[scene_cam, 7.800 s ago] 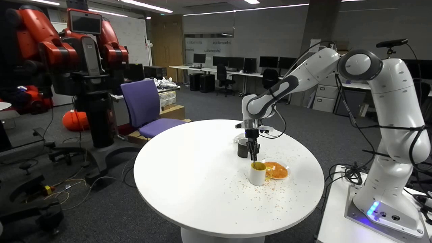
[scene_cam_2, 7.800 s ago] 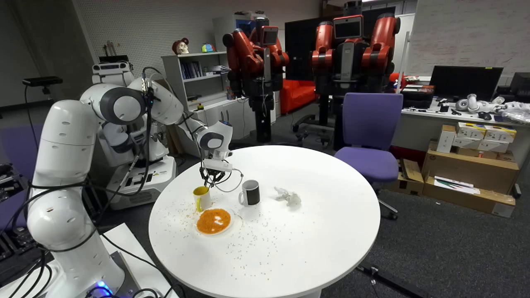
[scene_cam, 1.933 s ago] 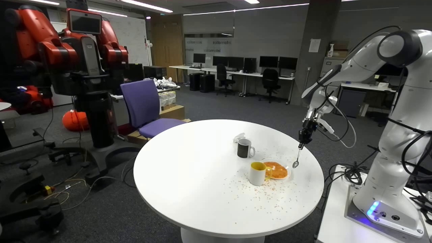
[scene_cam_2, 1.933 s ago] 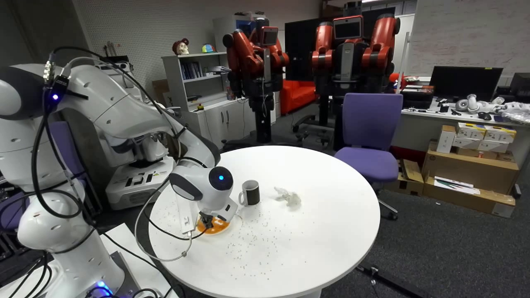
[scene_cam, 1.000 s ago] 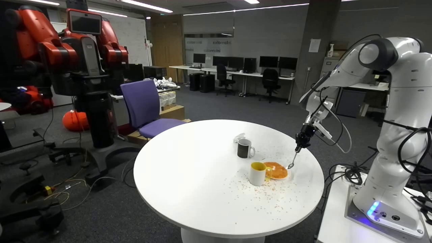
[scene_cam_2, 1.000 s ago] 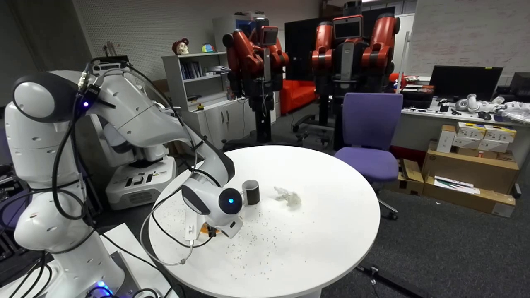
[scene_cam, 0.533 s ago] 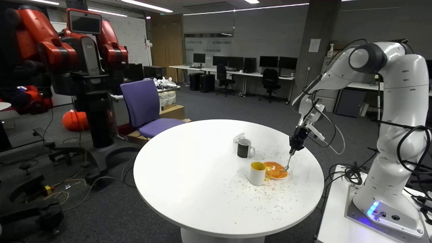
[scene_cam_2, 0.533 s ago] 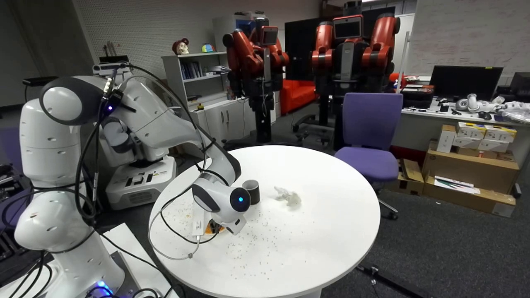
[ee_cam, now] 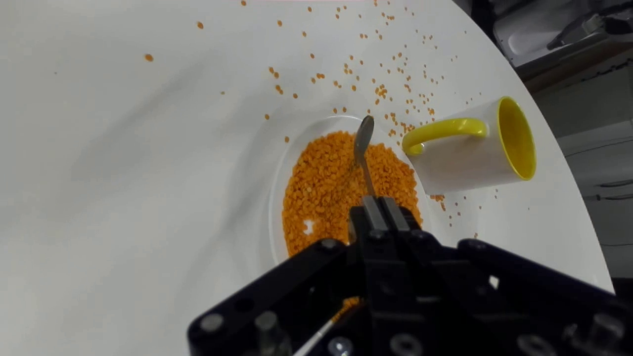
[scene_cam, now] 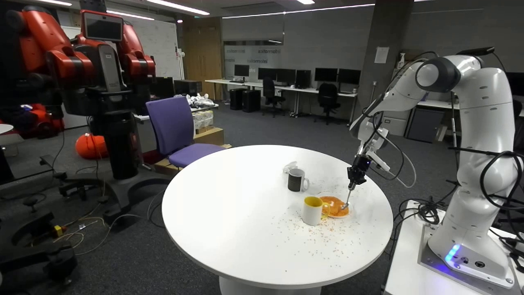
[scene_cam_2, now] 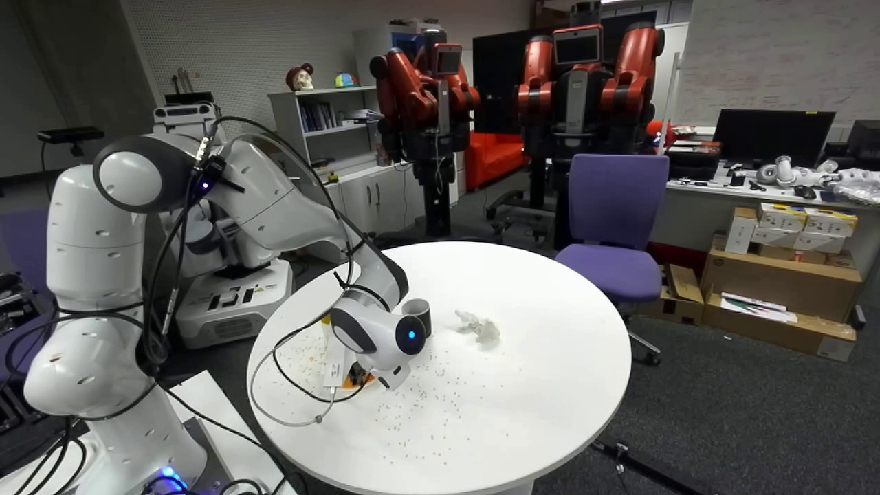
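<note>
My gripper (ee_cam: 380,207) is shut on the thin handle of a metal spoon (ee_cam: 364,136), which points away from the fingertips. The spoon lies over a white plate (ee_cam: 275,217) spread with orange lentils (ee_cam: 316,193). I cannot tell whether its bowl touches them. In an exterior view the gripper (scene_cam: 352,185) is tilted above the plate's edge, and the spoon (scene_cam: 348,200) slants down to the lentils (scene_cam: 332,205). A white mug with yellow inside and handle (scene_cam: 312,215) stands upright beside the plate, also in the wrist view (ee_cam: 460,158). The arm hides most of the plate in an exterior view.
A black mug with a white handle (scene_cam: 294,182) stands behind the plate, near crumpled clear plastic (scene_cam_2: 480,328). Loose lentils are scattered on the round white table (scene_cam: 237,196). A purple chair (scene_cam: 170,127) stands by the table. Cables hang from the arm.
Earlier the gripper was above the yellow-lined mug with the spoon in it. It then moved to the plate's far side from that mug, and the spoon has since moved in over the lentils.
</note>
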`<action>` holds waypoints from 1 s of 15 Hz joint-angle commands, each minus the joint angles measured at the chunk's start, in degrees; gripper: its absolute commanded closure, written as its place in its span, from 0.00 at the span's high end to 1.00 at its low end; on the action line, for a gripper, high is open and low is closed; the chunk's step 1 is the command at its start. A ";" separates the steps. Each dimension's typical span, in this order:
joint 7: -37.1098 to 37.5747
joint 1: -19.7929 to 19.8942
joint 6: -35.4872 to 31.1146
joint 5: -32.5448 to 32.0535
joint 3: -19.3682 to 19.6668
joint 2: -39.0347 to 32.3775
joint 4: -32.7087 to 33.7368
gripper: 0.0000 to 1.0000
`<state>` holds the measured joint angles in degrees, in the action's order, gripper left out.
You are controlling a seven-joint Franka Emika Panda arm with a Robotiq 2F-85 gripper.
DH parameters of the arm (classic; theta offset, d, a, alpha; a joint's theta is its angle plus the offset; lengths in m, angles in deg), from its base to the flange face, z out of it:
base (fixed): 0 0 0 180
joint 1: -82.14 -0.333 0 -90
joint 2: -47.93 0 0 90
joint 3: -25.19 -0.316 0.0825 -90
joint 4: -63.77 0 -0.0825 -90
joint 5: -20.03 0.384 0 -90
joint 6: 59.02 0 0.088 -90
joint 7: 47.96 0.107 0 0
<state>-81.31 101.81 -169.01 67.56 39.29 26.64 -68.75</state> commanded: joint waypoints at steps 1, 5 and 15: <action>3.62 0.99 3.75 -1.23 -0.15 -0.53 1.72 0.01; 6.59 0.60 4.00 -4.39 0.16 -0.44 1.72 0.01; 11.94 0.24 3.23 -6.77 -0.84 -2.02 2.92 0.01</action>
<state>-72.00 101.67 -167.73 61.98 38.91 25.74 -67.78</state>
